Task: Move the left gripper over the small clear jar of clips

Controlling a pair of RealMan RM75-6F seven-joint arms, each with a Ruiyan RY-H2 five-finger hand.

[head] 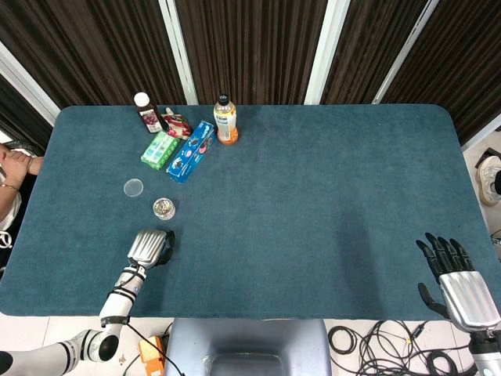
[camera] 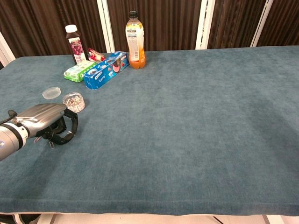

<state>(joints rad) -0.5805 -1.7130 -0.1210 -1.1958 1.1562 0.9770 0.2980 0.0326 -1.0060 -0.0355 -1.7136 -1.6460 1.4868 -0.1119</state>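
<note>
1. Table (head: pixel 313 196) is holding everything on its blue cloth.
2. Left hand (camera: pixel 46 122) is sitting low near the front edge, fingers curling together, maybe pinching a clip; I cannot tell.
3. Jar of clips (camera: pixel 73 101) is standing open just behind it, lid (camera: pixel 51 92) lying beside.

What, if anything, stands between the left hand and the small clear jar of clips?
Nothing visible does. The left hand sits just short of the jar of clips, with only bare table cloth between them. The loose lid lies off to one side.
</note>
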